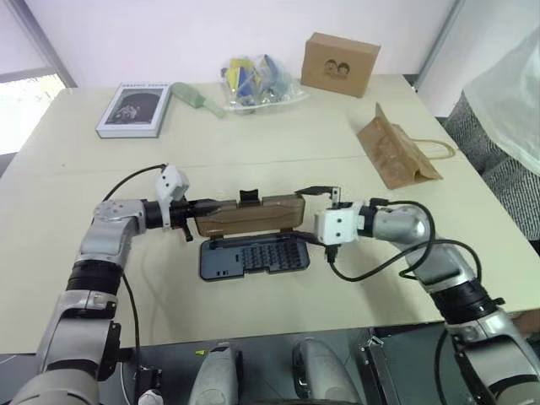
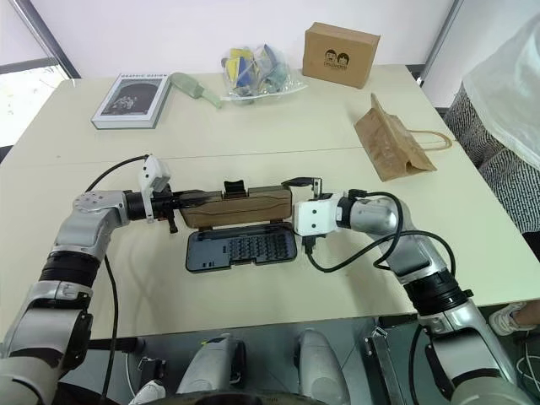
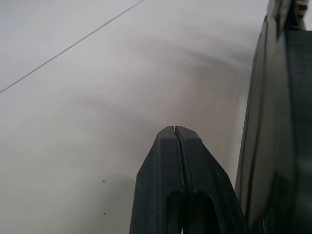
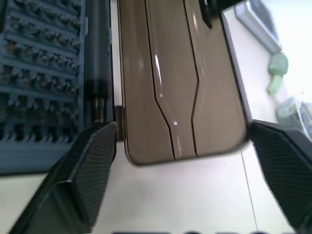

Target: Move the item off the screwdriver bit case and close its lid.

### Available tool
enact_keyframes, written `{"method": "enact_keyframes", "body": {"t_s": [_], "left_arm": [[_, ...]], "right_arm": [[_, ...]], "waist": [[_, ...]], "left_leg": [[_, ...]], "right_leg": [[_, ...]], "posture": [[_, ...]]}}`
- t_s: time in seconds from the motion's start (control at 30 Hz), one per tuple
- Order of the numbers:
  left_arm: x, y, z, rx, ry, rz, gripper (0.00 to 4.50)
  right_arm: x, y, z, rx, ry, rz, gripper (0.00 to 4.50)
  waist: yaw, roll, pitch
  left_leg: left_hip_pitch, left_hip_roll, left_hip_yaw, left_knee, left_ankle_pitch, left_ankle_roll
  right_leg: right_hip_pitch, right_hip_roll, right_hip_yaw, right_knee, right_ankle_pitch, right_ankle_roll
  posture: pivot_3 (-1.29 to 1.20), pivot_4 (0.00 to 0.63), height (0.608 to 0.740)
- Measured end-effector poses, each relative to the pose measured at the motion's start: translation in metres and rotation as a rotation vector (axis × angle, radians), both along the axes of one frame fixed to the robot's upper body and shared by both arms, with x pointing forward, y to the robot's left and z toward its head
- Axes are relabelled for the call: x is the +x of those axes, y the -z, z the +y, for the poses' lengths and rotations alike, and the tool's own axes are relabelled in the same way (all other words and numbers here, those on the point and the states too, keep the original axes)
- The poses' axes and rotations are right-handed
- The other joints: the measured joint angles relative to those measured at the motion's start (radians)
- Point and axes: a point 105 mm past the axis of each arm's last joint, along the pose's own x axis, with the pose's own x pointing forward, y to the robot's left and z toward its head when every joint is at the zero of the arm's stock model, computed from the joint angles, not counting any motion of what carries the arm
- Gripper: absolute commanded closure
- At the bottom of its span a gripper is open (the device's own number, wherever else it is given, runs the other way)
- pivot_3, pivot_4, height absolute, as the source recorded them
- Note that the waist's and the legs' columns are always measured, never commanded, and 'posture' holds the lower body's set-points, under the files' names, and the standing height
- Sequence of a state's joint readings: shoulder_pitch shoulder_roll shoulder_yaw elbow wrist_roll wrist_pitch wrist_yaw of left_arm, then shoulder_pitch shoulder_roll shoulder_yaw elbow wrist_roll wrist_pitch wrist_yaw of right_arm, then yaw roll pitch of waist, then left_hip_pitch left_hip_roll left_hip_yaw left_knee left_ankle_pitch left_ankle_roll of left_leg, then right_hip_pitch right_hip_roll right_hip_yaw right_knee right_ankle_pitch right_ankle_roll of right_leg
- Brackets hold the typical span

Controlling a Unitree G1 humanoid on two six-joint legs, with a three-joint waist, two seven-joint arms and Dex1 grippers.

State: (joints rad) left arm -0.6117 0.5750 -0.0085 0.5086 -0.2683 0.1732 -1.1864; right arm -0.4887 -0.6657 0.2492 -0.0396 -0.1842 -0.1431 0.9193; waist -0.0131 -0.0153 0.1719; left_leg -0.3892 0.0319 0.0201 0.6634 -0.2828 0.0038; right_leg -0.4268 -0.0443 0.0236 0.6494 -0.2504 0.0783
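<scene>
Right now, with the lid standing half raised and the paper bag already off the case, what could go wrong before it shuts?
1. The right end effector is open around the lid's end, not gripping; the lid could drop back open.
2. The left end effector is shut beside the other end; pushing from one end might slide the case across the table instead of shutting it.

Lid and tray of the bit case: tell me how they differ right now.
The lid is smoky brown and smooth, with a black latch clip on its long edge; the tray is dark blue-grey and lined with rows of small bits. The lid stands raised on its hinge, while the tray lies flat on the table. Both are flat rectangles with rounded corners, about equal in size.
</scene>
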Motion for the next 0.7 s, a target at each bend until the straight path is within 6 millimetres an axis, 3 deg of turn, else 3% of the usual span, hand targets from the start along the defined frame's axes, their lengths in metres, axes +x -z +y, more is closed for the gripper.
{"method": "enact_keyframes", "body": {"t_s": [0.17,0.23,0.4,0.53,0.7], "left_arm": [[0.000,-0.001,-0.001,0.002,0.004,-0.005,4.50],[0.000,-0.003,-0.002,0.003,0.011,-0.012,4.50],[-0.003,-0.010,-0.007,0.006,0.033,-0.029,4.50],[-0.008,-0.018,-0.011,-0.012,0.052,-0.029,4.50],[-0.024,-0.017,-0.005,-0.023,0.055,0.022,4.50]], "right_arm": [[-0.005,-0.030,-0.038,0.028,0.118,0.094,0.01],[-0.016,-0.037,-0.051,0.042,0.154,0.163,0.01],[-0.039,-0.035,-0.070,0.084,0.211,0.328,0.01],[-0.041,-0.038,-0.085,0.117,0.282,0.348,0.01],[-0.043,-0.035,-0.086,0.135,0.306,0.361,0.01]], "waist": [[0.003,0.000,0.000],[0.004,0.000,0.000],[-0.001,0.000,0.000],[-0.003,0.000,0.000],[-0.002,0.000,0.000]], "left_leg": [[-0.001,0.000,0.000,0.000,0.000,0.000],[-0.001,0.000,-0.001,0.000,0.000,0.000],[-0.001,0.000,0.000,0.000,0.000,0.000],[0.000,0.000,0.000,0.000,0.000,0.000],[-0.001,0.000,-0.001,0.000,0.000,0.000]], "right_leg": [[0.000,0.000,0.000,0.000,0.000,0.000],[0.000,0.000,-0.001,0.000,0.000,0.000],[0.000,0.000,0.000,0.000,0.000,0.000],[0.000,0.000,0.000,0.000,0.000,0.000],[0.000,0.000,0.000,0.000,0.000,0.000]], "posture": [[0.00,0.150,0.740],[0.00,0.150,0.740],[0.00,0.150,0.740],[0.00,0.150,0.740],[0.00,0.150,0.740]]}}
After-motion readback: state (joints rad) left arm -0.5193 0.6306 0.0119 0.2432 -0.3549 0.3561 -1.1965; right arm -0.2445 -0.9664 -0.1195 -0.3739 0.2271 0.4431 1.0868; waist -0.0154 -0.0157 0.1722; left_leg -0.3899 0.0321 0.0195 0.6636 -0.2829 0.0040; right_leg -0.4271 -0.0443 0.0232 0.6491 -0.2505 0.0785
